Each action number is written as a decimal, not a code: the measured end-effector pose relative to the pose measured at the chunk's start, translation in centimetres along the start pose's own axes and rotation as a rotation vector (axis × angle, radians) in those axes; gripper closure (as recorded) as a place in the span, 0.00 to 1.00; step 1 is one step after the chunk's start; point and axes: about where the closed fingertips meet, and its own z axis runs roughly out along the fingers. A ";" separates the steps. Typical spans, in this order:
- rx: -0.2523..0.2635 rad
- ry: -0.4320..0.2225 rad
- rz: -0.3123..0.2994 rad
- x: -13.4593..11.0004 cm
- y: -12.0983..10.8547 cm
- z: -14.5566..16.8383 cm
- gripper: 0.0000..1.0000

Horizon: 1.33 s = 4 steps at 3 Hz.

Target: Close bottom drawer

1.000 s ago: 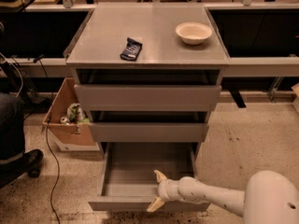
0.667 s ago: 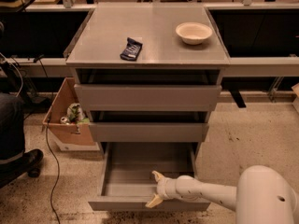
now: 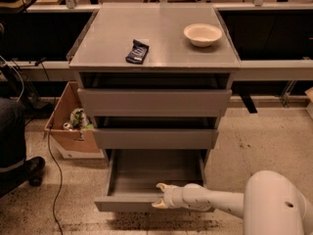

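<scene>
The bottom drawer (image 3: 124,203) of the grey cabinet stands pulled out, showing its shallow empty grey tray (image 3: 146,173) and slim flat front. My gripper (image 3: 160,195), on a white arm reaching in from the lower right, sits at the drawer's front edge, right of its middle. Its tan fingertips (image 3: 161,185) spread over the front panel's top rim, one above and one below. It holds nothing. The middle drawer (image 3: 155,138) and top drawer (image 3: 154,102) above are nearly shut.
On the cabinet top (image 3: 112,38) lie a dark snack packet (image 3: 137,51) and a white bowl (image 3: 202,34). A cardboard box (image 3: 66,129) with trash stands at the cabinet's left. A person's leg and shoe (image 3: 19,168) and a cable (image 3: 55,180) are at the left.
My gripper has shifted slightly left along the drawer's front edge. The drawer stays pulled out but a little less far than before.
</scene>
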 end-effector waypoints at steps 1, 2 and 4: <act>0.000 0.000 0.000 0.0 0.0 0.0 0.13; 0.039 -0.014 -0.018 -1.5 -2.4 1.1 0.00; 0.112 -0.046 -0.040 -4.1 -6.3 3.7 0.26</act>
